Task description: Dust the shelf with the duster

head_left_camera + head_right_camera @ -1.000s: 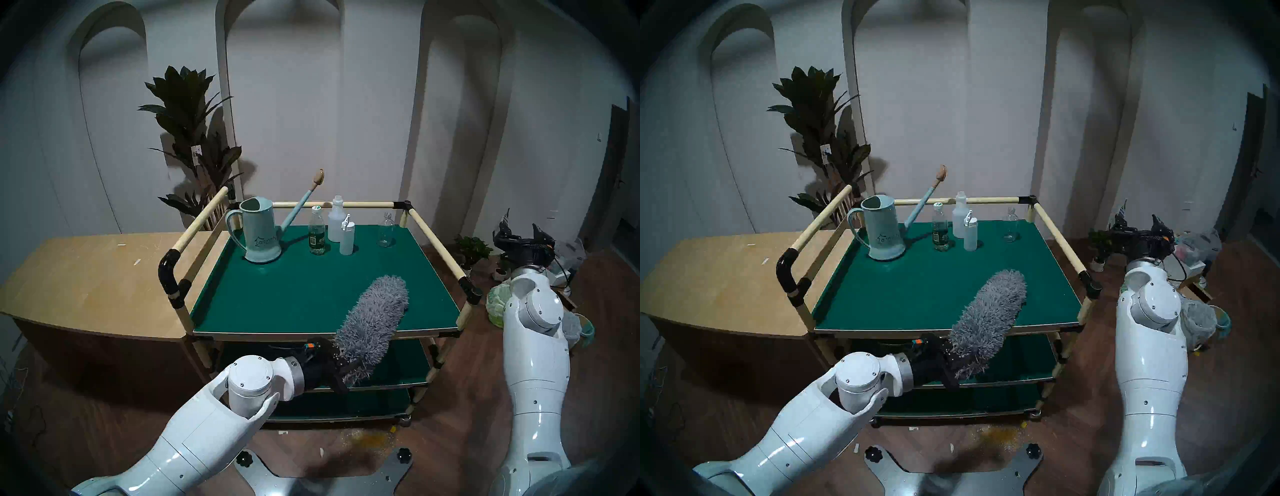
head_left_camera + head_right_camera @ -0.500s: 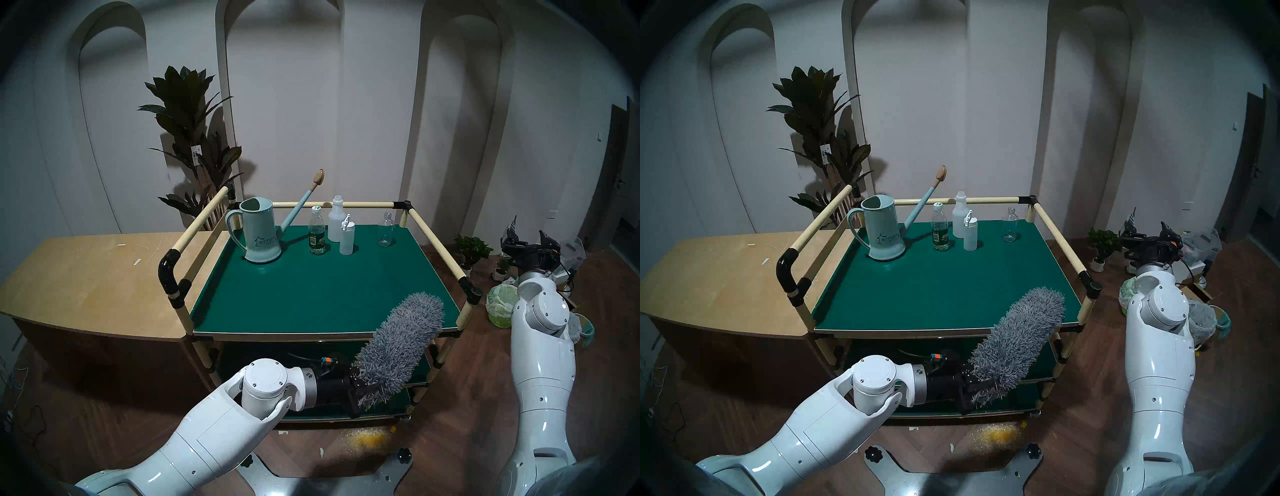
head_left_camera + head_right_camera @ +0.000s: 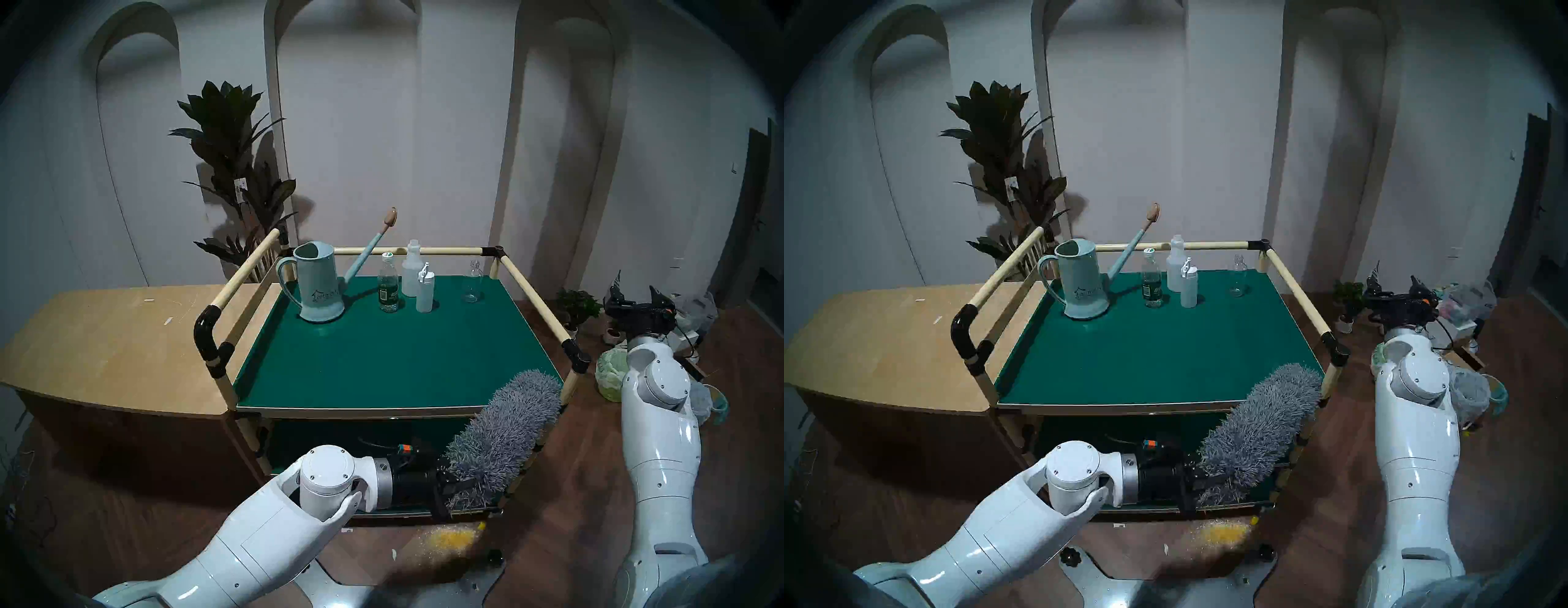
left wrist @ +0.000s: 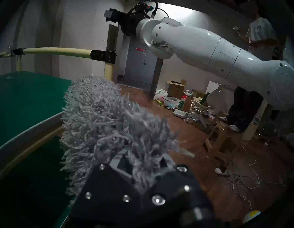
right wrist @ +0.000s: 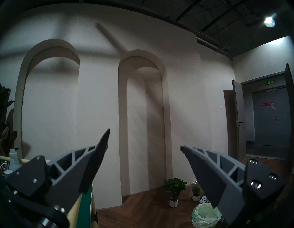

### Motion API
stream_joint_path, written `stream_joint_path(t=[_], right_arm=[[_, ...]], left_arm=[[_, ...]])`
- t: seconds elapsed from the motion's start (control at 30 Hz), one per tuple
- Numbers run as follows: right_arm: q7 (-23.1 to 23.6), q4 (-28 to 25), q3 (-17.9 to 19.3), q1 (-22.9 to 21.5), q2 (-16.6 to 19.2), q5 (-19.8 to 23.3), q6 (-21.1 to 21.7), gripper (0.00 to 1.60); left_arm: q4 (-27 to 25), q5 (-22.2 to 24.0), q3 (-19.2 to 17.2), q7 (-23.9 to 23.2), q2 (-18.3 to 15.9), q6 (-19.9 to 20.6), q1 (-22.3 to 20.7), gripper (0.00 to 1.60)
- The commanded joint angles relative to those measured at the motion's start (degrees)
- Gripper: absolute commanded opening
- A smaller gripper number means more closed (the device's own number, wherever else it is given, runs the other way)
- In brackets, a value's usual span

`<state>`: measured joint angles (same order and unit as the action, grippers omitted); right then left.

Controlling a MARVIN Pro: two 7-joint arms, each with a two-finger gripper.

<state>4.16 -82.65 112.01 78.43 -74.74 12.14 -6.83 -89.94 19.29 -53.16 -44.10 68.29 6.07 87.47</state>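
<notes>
The shelf [image 3: 382, 361] is the dark green top board of the cart, also in the head right view [image 3: 1157, 352] and the left wrist view [image 4: 23, 95]. My left gripper [image 3: 456, 486] is shut on the handle end of the grey fluffy duster [image 3: 505, 433], low in front of the cart's right side. The duster slants up and right. Its tip lies at the shelf's front right corner, and the rest hangs past the front edge. The duster [image 4: 103, 119] takes up the middle and left of the left wrist view. My right gripper [image 3: 638, 299] is open and empty, raised to the right of the cart [image 5: 144, 143].
A pale blue watering can [image 3: 318, 284], two plastic bottles [image 3: 388, 288], a spray bottle [image 3: 424, 288] and a glass bottle [image 3: 471, 282] stand along the shelf's back. A tan counter [image 3: 114, 339] adjoins the left. Yellow crumbs [image 3: 449, 539] lie on the floor. A person [image 4: 260, 31] stands behind the right arm.
My left gripper has swept the duster rightward and toward me, from the shelf's front middle to its front right corner, and dropped lower. The right arm has shifted slightly.
</notes>
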Motion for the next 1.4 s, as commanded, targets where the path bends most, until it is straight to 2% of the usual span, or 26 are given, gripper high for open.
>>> stream_joint_path(t=[0.0, 0.2, 0.4, 0.53, 0.8, 1.03, 1.33, 1.37], right_arm=[[1.40, 0.35, -1.51, -2.48, -0.06, 0.55, -1.39, 1.60], [2.45, 1.23, -2.89, -3.30, -0.25, 0.92, -1.99, 1.60], [3.01, 2.50, -4.28, -4.07, -0.56, 1.29, -2.52, 1.60], [3.20, 2.63, -5.18, -4.32, -1.00, 1.56, -2.51, 1.60], [3.59, 2.52, -7.13, -5.05, -2.10, 1.85, -2.51, 1.60], [3.91, 2.50, -9.36, -5.74, -3.20, 1.73, -2.38, 1.60], [3.97, 2.39, -12.04, -6.89, -4.77, 1.67, -2.34, 1.60], [3.91, 2.43, -12.35, -7.03, -4.95, 1.63, -2.35, 1.60]], left_arm=[[-4.96, 3.13, -1.66, -0.84, -2.02, 1.05, 3.24, 0.00], [-6.68, 5.20, -2.53, -2.49, -3.64, 2.48, 4.59, 0.00], [-10.93, 5.10, -5.88, 1.55, -5.56, 1.18, 8.37, 0.00], [-13.73, 6.66, -9.33, 3.59, -6.74, 0.33, 10.33, 0.00], [-19.69, 10.09, -17.63, 5.91, -12.01, -0.28, 15.63, 0.00], [-25.27, 15.39, -25.89, 5.77, -15.23, -2.07, 19.75, 0.00], [-30.43, 21.30, -34.58, 8.89, -19.93, -4.54, 23.62, 0.00], [-30.93, 22.08, -36.66, 9.16, -20.14, -4.68, 24.64, 0.00]])
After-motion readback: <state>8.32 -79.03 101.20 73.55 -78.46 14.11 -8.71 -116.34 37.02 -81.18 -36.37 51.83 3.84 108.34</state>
